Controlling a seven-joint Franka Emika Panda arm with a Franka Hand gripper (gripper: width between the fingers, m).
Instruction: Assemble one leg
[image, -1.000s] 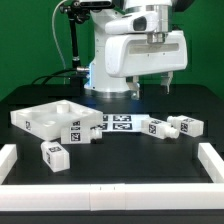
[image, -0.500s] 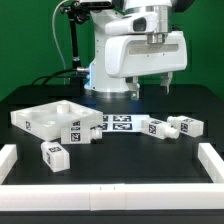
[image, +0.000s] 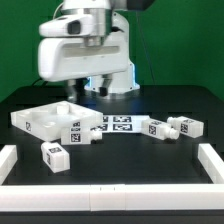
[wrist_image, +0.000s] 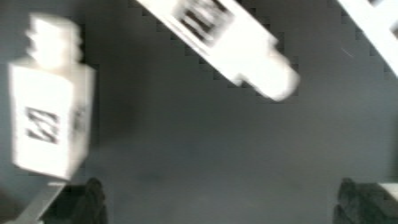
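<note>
The arm's white body leans over the black counter (image: 150, 160), above the square panel (image: 45, 113). Its pincer (image: 85, 90) hangs well above the counter, fingertips (wrist_image: 75, 200) spread wide with nothing between them. One leg (wrist_image: 48, 105) lies flat on the counter beneath it.

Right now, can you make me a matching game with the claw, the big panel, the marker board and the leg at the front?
1 claw
2 panel
3 marker board
4 front leg

a thin and flat, carries only tags
b nearest the exterior camera
c open, up in the air
d square, with a raised rim

Pairs: 1-c, 2-d, 3-a, 4-b.
</note>
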